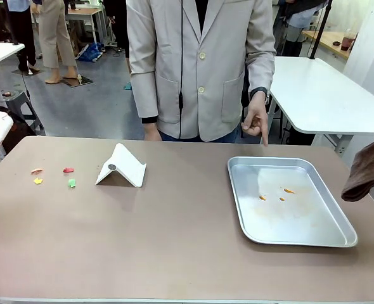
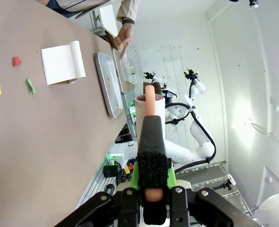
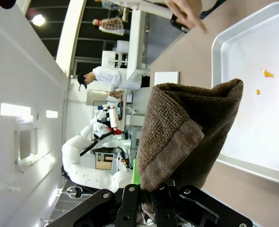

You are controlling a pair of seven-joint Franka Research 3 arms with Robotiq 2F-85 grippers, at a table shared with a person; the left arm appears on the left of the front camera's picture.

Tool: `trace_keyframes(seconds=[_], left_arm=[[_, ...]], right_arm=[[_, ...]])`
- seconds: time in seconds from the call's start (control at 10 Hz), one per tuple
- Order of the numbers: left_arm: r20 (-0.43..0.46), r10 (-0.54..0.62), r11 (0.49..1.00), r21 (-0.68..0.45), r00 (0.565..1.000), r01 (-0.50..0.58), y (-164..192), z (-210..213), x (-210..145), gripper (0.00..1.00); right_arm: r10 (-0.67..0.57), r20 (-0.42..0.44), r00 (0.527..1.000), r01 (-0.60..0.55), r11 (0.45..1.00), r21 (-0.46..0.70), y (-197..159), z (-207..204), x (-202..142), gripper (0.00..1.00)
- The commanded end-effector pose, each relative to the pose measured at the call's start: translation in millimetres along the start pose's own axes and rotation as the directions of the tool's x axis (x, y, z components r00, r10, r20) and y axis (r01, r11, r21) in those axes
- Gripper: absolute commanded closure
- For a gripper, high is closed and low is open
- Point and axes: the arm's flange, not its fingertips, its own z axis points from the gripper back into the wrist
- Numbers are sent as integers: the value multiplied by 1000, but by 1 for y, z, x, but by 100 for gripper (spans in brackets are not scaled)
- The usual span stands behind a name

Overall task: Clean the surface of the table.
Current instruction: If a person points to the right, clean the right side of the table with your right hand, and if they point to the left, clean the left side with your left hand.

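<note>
At the far left, our left gripper (image 2: 151,127) is clamped on the peach handle (image 2: 150,94) of a white roller (image 2: 149,106). In the left wrist view we look along one black finger edge-on. The handle runs between the green pads, so we cannot see any gap between the jaws. In the front view the roller's drum sits at the picture's left edge, held in the air beside the far left corner of the table (image 1: 174,253).

The tan table spreads across the front view between us and the person (image 1: 199,63) standing at its far side. On its left part lie four small scraps (image 1: 68,170): pink, red, yellow and green, close together but apart. Just right of them stands a folded white piece (image 1: 120,168), tent-shaped from the front. Seen from the left wrist, it looks like a flat sheet with one rolled edge.

On the right half rests a silver tray (image 1: 339,235) with a few orange crumbs (image 1: 290,190) inside. The person's hand (image 1: 258,123) points one finger down at the table just beyond the tray's far rim.

At the far right, our right gripper (image 3: 153,187) is closed on a brown towel (image 3: 187,132). The right wrist view shows the folded cloth rising from the jaws and hiding the fingertips, with the tray and crumbs behind it. From the front, the towel hangs at the picture's right edge, near the tray's right rim but not touching it.
</note>
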Motion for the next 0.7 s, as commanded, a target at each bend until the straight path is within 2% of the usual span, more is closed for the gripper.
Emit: trace_keyframes(seconds=[0.0,0.3,0.4,0.5,0.6], left_arm=[[-4,-6,1000,-4,1000,6,-6,3,-5,100],[-4,-6,1000,-4,1000,6,-6,3,-5,100],[-4,-6,1000,-4,1000,6,-6,3,-5,100],[-4,-6,1000,-4,1000,6,-6,3,-5,100],[-4,-6,1000,-4,1000,6,-6,3,-5,100]], right_arm=[[-6,-8,1000,6,1000,18,2,1,-2,100],[-6,-8,1000,6,1000,18,2,1,-2,100],[0,0,1000,0,1000,0,0,0,0,93],[2,-1,1000,-2,997,-76,0,-3,6,93],[4,-47,999,-12,986,-164,5,-14,14,93]])
